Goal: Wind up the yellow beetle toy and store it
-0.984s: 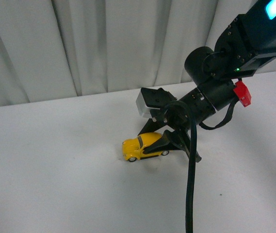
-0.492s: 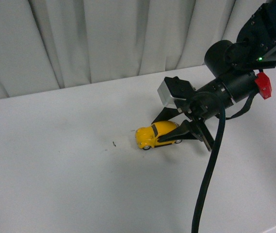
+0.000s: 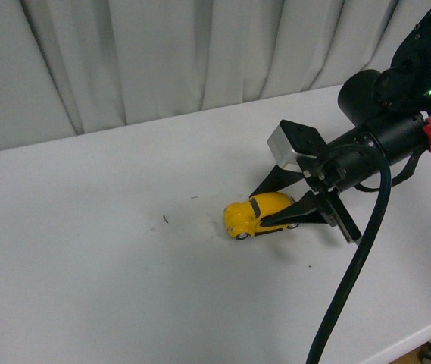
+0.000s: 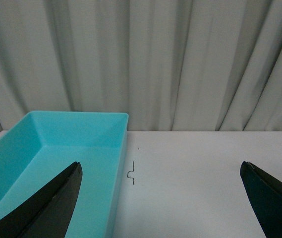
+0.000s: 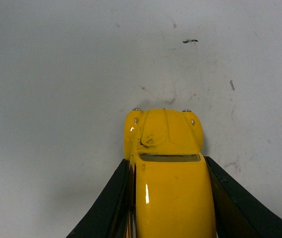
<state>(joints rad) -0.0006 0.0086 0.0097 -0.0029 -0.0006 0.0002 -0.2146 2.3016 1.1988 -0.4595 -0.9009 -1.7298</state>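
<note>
The yellow beetle toy [image 3: 258,213] rests with its wheels on the white table [image 3: 86,273], nose pointing left in the front view. My right gripper [image 3: 270,206] is shut on the toy, one black finger along each side of its body. In the right wrist view the glossy yellow beetle toy [image 5: 168,168] fills the space between the black fingers [image 5: 106,198], its nose pointing away from the camera. My left gripper [image 4: 163,171] is open, its fingertips [image 4: 61,191] wide apart over the turquoise bin and the table, and it holds nothing. The left arm is out of the front view.
A turquoise bin [image 4: 46,158] stands beside the left gripper, its open top empty. A small bent wire scrap [image 4: 132,173] lies next to the bin's wall. Grey curtains [image 3: 162,53] hang behind the table. The right arm's black cable [image 3: 351,273] drops toward the table's front edge.
The right gripper and the beetle toy have shifted to the right across the front view, with the toy still on the table surface between the fingers.
</note>
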